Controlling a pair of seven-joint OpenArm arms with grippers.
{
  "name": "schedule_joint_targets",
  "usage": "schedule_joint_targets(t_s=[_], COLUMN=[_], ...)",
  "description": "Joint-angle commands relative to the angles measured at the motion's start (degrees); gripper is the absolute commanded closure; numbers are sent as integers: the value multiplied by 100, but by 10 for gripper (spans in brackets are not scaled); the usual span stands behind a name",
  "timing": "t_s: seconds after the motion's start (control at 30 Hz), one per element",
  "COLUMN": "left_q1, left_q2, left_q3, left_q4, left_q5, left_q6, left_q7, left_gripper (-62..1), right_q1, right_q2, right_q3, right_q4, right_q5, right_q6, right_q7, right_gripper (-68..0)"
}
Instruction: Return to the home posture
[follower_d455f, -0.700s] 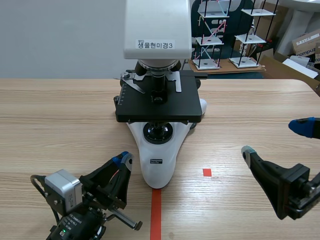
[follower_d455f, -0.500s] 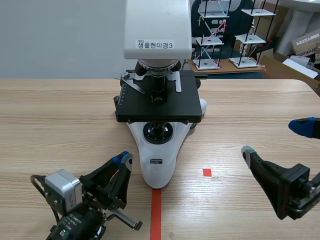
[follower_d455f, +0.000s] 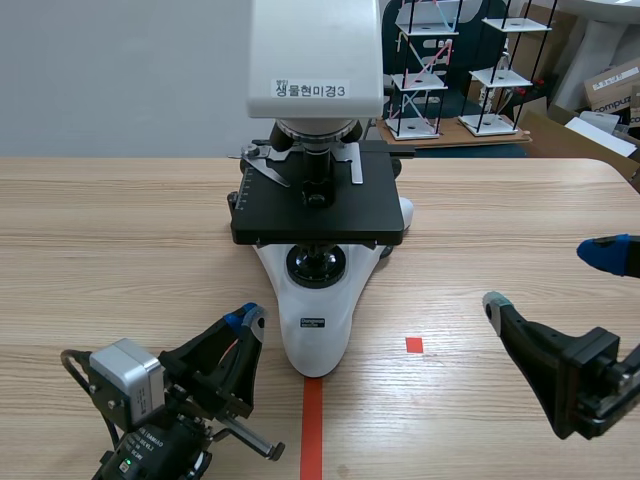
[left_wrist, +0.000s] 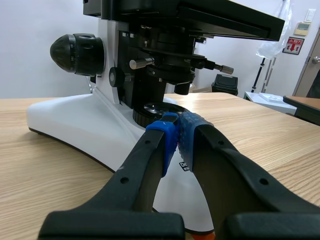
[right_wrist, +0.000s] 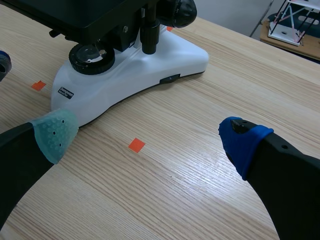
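A white and black microscope (follower_d455f: 318, 180) stands in the middle of the table, its base pointing at the robot. My left gripper (follower_d455f: 250, 317) rests low at the front left, just left of the microscope's base (left_wrist: 85, 125); its blue pads (left_wrist: 172, 137) meet with nothing between them. My right gripper (follower_d455f: 555, 275) sits at the front right, well clear of the microscope (right_wrist: 135, 60). Its fingers stand wide apart, one grey-green pad (right_wrist: 54, 132) and one blue pad (right_wrist: 242, 142), holding nothing.
An orange-red tape line (follower_d455f: 312, 430) runs to the front edge below the microscope, and a small tape square (follower_d455f: 414, 344) lies right of the base. Shelving models (follower_d455f: 460, 60) and boxes stand beyond the table's far edge.
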Motion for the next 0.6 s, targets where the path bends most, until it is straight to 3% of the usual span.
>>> schedule_joint_targets(t_s=[0.0,0.57], left_q1=[-31,-31], left_q2=[13,-20], left_q3=[-11,-11], left_q4=[125,142], left_q5=[-37,-37], left_q6=[-15,-17], left_q7=[-7,133], left_gripper=[-27,-27], right_q1=[17,17], right_q2=[57,57], right_q3=[24,24], right_q4=[111,111], right_q5=[59,57], right_q6=[-13,-13], right_q7=[107,107], right_gripper=[-621,-621])
